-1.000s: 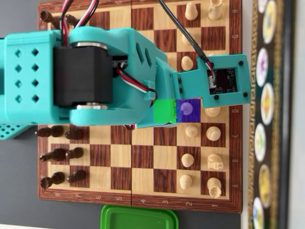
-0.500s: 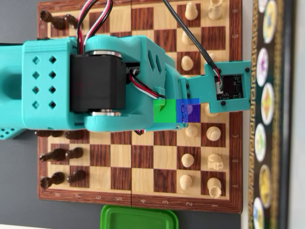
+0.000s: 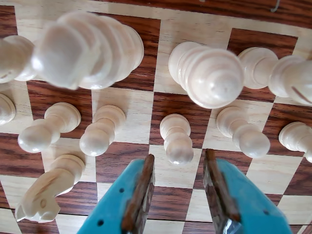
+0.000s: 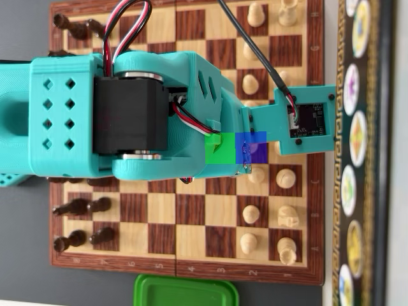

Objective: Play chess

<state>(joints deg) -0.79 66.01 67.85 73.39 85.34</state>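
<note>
In the wrist view we see our gripper [image 3: 178,195] with its jaws apart and empty, poised over a white pawn [image 3: 176,139] standing just ahead of the fingertips on the chessboard [image 3: 122,168]. We count 5 pawns in a row, 1 knight [image 3: 46,187] at lower left, and about 4 taller back-rank pieces, blurred. No piece is lifted, so we judge the move barely begun.

In the overhead view the arm [image 4: 127,115] hides the board's middle. We count about 10 white pieces at right and several dark ones at left; a green lid [image 4: 185,292] sits below.
</note>
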